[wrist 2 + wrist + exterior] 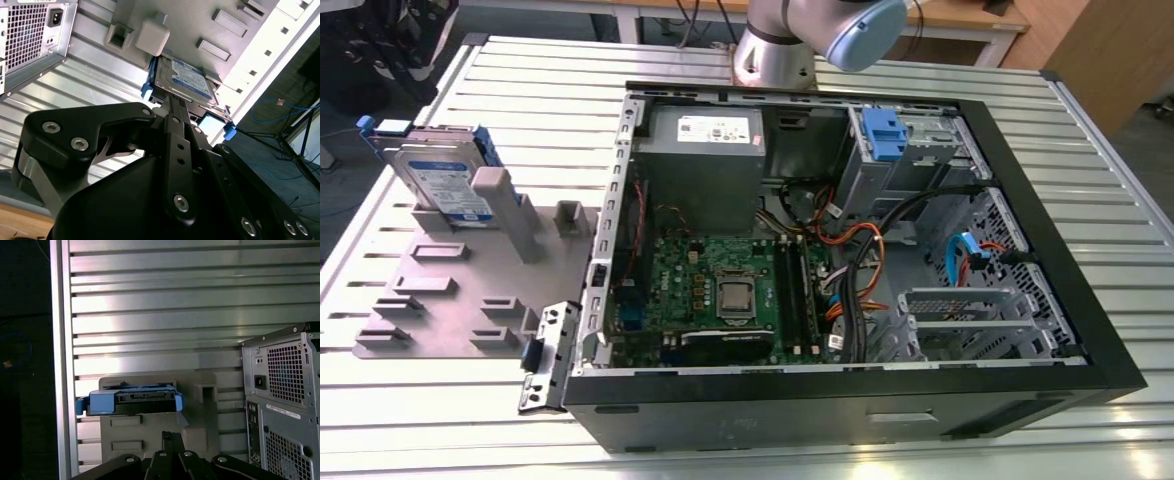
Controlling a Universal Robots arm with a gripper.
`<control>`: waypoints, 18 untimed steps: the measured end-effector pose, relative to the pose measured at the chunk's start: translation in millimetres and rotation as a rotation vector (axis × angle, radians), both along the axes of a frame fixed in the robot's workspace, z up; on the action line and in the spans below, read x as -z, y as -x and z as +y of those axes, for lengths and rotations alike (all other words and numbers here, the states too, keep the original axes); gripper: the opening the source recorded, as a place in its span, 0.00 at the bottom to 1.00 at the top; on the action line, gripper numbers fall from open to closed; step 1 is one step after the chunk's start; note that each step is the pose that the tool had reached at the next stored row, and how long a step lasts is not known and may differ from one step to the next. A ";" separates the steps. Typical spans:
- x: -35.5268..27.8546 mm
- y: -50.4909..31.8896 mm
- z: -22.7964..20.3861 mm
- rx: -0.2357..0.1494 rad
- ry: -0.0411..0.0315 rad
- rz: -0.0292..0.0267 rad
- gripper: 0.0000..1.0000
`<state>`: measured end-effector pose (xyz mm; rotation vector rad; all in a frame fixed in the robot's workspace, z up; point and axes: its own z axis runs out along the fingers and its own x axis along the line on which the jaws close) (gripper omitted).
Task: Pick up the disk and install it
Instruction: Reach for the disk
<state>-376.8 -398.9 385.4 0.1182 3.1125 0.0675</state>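
1. The ribbed metal surface (520, 80) carries everything. We place the rest against the open computer case (854, 415) that lies on it.
2. In the exterior view the arm (854, 30) rises beyond the far side of the case.
3. A grey fixture plate (454, 300) lies just beside the case, on the exterior view's left of it.
4. The disk (440, 180) stands on edge in a holder on that plate. It is outside the case, at the plate's corner far from the case's front.
5. In the first wrist view the pincer (171, 436) is closed on nothing. It points toward the disk and is clearly apart from it.
6. We judge the task hardly begun: the disk is neither lifted nor seated in the case, so both picking and installing are left.
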 end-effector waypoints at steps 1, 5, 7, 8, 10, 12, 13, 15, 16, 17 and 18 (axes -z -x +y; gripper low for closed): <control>1.3 1.0 0.0 0.000 0.0001 0.0000 0.11; 6.6 6.9 0.5 0.000 0.0016 -0.0001 0.11; 9.5 9.8 1.2 0.000 0.0024 -0.0003 0.11; 11.1 11.3 1.8 0.000 0.0030 -0.0002 0.11; 14.0 13.8 3.1 0.000 0.0039 -0.0001 0.11; 23.7 21.2 8.9 0.000 0.0062 -0.0001 0.11; 25.1 21.7 9.5 0.000 0.0066 0.0000 0.11; 28.4 22.6 10.6 0.000 0.0074 0.0000 0.11; 30.0 22.9 11.1 0.000 0.0079 0.0001 0.11; 31.4 23.1 11.4 0.000 0.0084 0.0001 0.11; 31.7 23.1 11.5 0.000 0.0085 0.0003 0.11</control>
